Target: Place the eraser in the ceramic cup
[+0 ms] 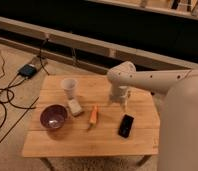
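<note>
The eraser (pixel 126 125), a flat black slab, lies on the wooden table (pixel 107 140) toward its front right. The ceramic cup (pixel 69 87), white and round, stands upright at the table's back left. My gripper (pixel 119 101) hangs from the pale arm (pixel 147 80), pointing down over the right-centre of the table. It is just behind the eraser and well to the right of the cup. Its fingers stand open with nothing between them.
A purple bowl (pixel 53 116) sits at the front left, with a pale block (pixel 74 107) beside it and an orange carrot (pixel 94 114) near the middle. Cables and a dark box (pixel 28 70) lie on the floor to the left. A dark wall runs behind the table.
</note>
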Robot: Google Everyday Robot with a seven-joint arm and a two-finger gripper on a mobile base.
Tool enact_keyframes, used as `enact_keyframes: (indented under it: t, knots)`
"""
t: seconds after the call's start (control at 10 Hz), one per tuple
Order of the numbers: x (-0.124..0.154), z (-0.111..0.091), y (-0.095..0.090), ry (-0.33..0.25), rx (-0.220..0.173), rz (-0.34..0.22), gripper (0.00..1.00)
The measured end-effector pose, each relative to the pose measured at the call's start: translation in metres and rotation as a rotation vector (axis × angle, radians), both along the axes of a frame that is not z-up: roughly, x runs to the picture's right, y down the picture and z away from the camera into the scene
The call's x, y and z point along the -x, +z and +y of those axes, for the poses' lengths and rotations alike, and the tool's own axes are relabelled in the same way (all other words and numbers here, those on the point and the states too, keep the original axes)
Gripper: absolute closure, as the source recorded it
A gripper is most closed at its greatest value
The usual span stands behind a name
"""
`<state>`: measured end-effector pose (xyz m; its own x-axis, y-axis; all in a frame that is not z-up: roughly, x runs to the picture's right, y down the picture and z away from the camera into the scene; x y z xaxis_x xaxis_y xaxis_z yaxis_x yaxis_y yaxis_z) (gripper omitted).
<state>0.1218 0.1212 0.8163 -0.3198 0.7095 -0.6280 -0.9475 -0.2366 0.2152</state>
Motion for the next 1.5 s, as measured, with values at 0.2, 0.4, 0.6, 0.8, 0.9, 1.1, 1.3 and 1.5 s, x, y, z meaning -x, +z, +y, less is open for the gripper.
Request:
enact_keyframes:
  t: [0.2,0.4,0.6,0.8,0.9,1.1,1.3,1.5]
  knots:
    - [-0.011,0.010,0.007,-0.011,0.024,0.011,0.35]
    - [-0.022,0.017,0.011,-0.015,0.037,0.016,0.35]
    - [-0.027,0.024,0.013,-0.010,0.038,0.011,0.35]
    - [-0.030,0.030,0.014,-0.003,0.032,0.005,0.35]
    - [-0.032,0.035,0.014,0.002,0.029,0.001,0.35]
    - [-0.037,0.043,0.014,0.010,0.035,0.001,0.35]
    - [-0.042,0.053,0.014,0.026,0.048,0.000,0.35]
    - [-0.046,0.061,0.017,0.042,0.067,-0.006,0.35]
